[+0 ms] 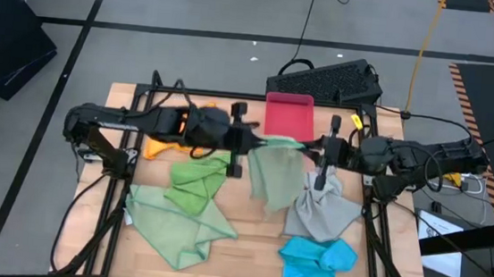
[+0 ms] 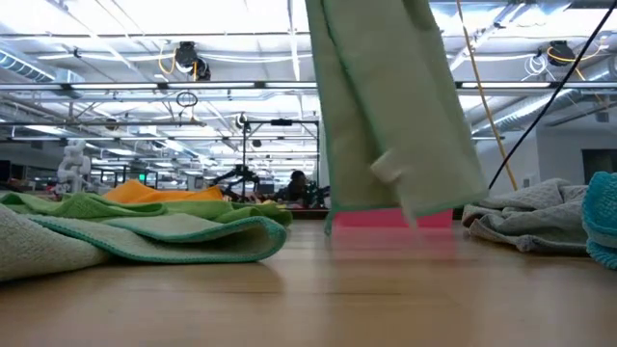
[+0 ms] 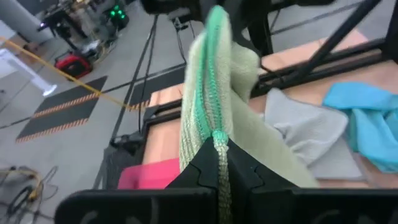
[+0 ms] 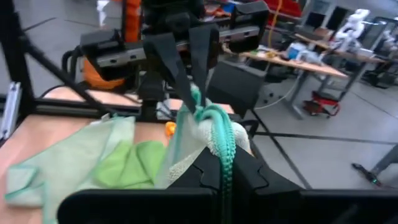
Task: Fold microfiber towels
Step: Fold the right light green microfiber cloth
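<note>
Both grippers, left gripper [image 1: 256, 141] and right gripper [image 1: 309, 146], clench opposite top edges of a pale sage green microfiber towel [image 1: 277, 175], which hangs above the wooden table [image 1: 249, 219], just in front of the pink-red plastic tray [image 1: 288, 115].

Towel [image 1: 275, 172] between other towels [image 1: 189, 207]

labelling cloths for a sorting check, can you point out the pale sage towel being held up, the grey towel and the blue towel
pale sage towel [image 1: 275, 172], high view, on its hanging middle panel
grey towel [image 1: 319, 215], high view, on the centre of the crumpled heap
blue towel [image 1: 312, 261], high view, on the middle of its bunched folds
</note>
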